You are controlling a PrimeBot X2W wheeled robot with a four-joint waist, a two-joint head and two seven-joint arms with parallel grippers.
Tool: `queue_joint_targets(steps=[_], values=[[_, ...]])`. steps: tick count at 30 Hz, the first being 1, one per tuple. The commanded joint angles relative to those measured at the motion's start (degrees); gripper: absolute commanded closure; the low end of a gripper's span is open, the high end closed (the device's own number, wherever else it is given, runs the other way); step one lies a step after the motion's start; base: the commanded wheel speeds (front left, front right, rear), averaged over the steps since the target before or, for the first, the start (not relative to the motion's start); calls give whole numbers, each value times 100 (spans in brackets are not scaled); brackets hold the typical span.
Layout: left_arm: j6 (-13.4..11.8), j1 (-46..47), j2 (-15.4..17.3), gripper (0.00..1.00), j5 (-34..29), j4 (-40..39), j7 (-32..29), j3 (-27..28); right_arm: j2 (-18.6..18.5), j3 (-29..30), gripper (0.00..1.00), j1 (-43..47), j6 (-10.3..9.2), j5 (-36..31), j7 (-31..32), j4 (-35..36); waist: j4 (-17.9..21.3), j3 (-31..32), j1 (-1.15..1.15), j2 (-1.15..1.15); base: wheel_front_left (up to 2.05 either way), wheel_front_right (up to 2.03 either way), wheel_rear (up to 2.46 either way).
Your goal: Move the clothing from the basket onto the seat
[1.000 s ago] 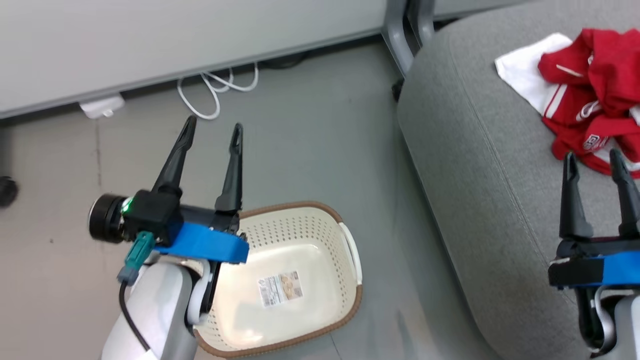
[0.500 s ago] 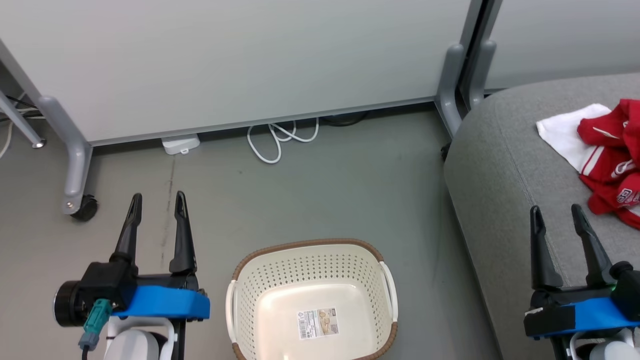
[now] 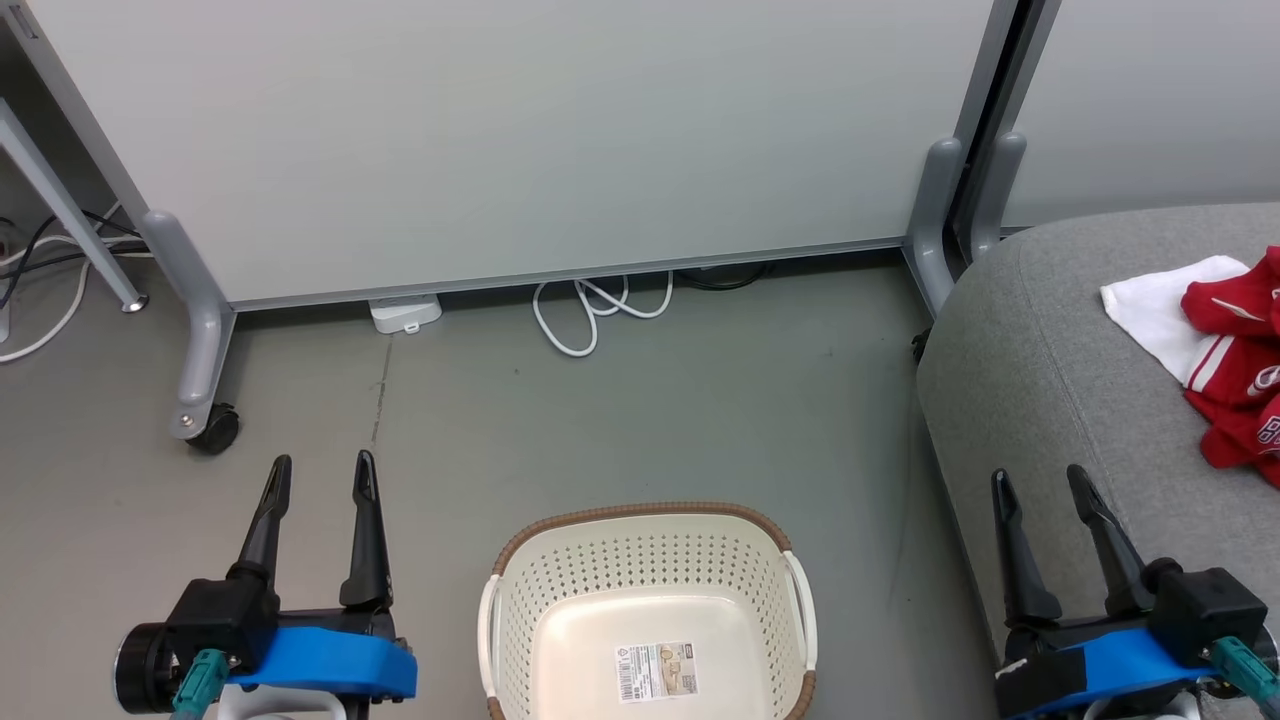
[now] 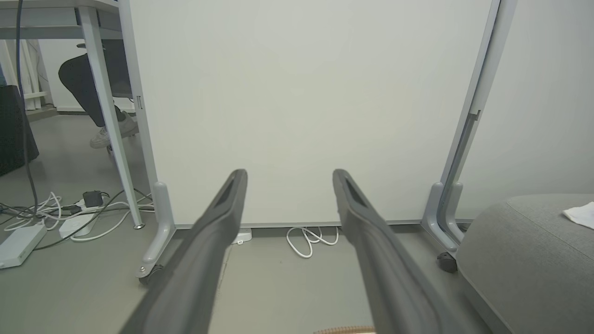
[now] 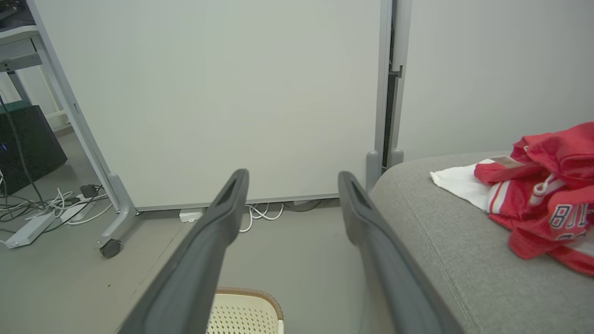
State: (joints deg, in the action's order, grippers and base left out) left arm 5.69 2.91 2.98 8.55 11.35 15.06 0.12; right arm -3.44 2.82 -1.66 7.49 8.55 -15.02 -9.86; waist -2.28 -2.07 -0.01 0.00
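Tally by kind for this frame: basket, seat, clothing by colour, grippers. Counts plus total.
Basket: 1
Seat: 1
White garment: 1
Red clothing: 1 heap, pieces not separable
Grippers, both open: 2, left gripper and right gripper
Total: 6

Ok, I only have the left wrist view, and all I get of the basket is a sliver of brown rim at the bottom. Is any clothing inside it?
Observer: No. In the head view the cream perforated plastic basket is empty apart from a paper label on its floor.
Operator: I see a white corner on the sofa. Are the red pieces there?
Observer: Yes, the red white-striped garments lie heaped on the grey fabric sofa seat, overlapping that plain white cloth.
Operator: And the right arm?
Observer: The right gripper is by the seat's near edge, jaws open, holding nothing.
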Motion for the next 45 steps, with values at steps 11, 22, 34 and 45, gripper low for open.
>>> queue_joint_targets(steps=[11,22,34,45], values=[[-23,-4,-10,0,116,126,16,-111,58,-112,0,10,0,-32,-24,-121,-28,25,1,0,0,0,0],[4,-110,-16,100,723,396,-224,-14,48,-57,100,6,0,632,203,-379,-17,34,1,0,0,0,0],[33,-42,-14,100,1979,347,-524,77,49,11,100,-73,0,1901,518,-369,7,49,1,0,0,0,0],[58,24,-12,100,2986,326,-779,167,50,67,100,-143,0,2923,775,-370,30,63,1,0,0,0,0]])
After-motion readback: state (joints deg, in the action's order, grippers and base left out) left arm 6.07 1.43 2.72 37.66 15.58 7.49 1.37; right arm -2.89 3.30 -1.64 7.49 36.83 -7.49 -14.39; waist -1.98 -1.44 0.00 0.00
